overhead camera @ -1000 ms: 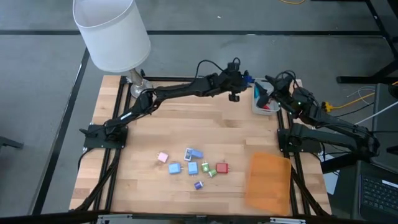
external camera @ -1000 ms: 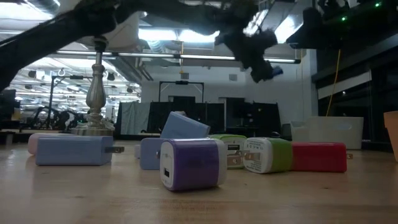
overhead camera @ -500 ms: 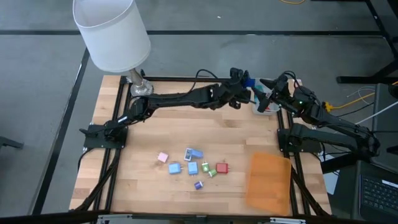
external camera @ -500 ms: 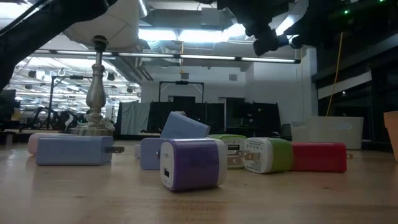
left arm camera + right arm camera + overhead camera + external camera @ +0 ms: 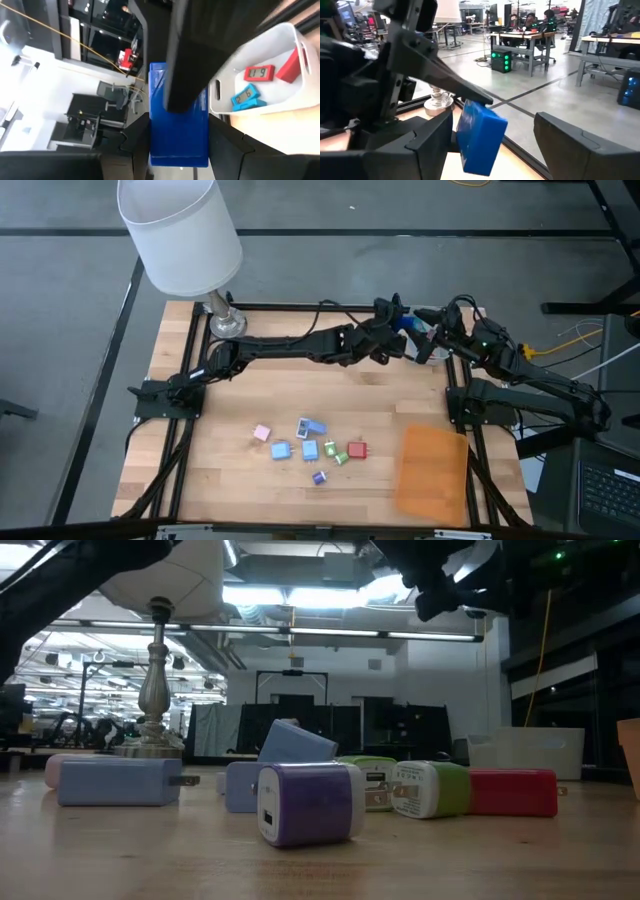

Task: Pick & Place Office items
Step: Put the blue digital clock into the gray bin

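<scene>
My left gripper [image 5: 403,327] reaches across the far side of the table, shut on a dark blue block [image 5: 179,122]. It holds the block in the air next to the white tray [image 5: 283,106]. My right gripper [image 5: 495,127] faces it, open, with one finger on each side of the blue block [image 5: 479,136]; I cannot tell whether it touches. The other office items lie on their sides in a cluster near the front: pink [image 5: 261,433], light blue [image 5: 313,426], green [image 5: 329,448], red [image 5: 358,451] and purple [image 5: 319,477]. My left gripper pinches the blue block by two opposite sides [image 5: 152,131] between its two fingers [image 5: 141,142]. The fingers come at it roughly level, from the table's left. The block is lifted clear of the table, and its free end sticks out past the fingertips toward my right gripper.
The tray holds a red clock [image 5: 259,73], a light blue one [image 5: 245,96] and a red piece [image 5: 290,66]. A flat orange sheet [image 5: 433,470] lies at the front right. A lamp with a white shade [image 5: 180,235] stands at the far left corner.
My left gripper has carried the blue block toward the table's right edge and upward, rolling its wrist as it went, until the block stands between my right gripper's fingers. It slowed in the last half second. My right gripper has shifted and turned a little, still open.
</scene>
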Motion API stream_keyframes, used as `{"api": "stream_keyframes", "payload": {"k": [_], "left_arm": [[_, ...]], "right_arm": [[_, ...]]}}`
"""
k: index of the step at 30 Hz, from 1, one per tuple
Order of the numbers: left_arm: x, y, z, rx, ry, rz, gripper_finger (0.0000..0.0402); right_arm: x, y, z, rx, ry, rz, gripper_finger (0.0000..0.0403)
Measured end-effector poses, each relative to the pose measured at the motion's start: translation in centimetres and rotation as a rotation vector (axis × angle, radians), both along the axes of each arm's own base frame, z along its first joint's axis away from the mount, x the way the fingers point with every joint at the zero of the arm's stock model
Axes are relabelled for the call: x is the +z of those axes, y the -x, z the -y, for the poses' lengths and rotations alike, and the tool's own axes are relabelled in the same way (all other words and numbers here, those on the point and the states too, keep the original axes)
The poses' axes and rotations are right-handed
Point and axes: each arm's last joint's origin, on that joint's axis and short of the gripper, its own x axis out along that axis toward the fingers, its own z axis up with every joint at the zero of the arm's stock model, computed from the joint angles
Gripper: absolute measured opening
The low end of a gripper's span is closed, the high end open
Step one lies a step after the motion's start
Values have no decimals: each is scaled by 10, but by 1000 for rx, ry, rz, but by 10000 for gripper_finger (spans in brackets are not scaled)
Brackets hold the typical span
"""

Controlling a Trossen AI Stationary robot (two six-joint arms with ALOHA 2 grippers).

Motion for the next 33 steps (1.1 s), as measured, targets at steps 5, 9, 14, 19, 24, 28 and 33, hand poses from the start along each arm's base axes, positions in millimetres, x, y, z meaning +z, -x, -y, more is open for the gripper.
{"api": "stream_keyframes", "payload": {"k": [5,9,14,19,24,28,33], "left_arm": [[5,-2,8,-9,-47,18,150],[6,-2,10,-2,-66,18,150],[5,-1,6,12,-53,13,150],[5,-1,6,15,-51,14,150],[5,-1,6,15,-51,19,150],[5,-1,6,14,-49,19,150],[4,-1,6,13,-47,18,161]], "right_arm": [[0,0,0,4,0,-1,263],[0,0,0,9,2,4,234],[1,0,-1,26,8,13,186],[2,-1,-1,37,15,13,132],[3,-1,-2,60,13,28,76],[3,-1,-2,62,15,25,72],[3,-1,-2,61,22,18,72]]}}
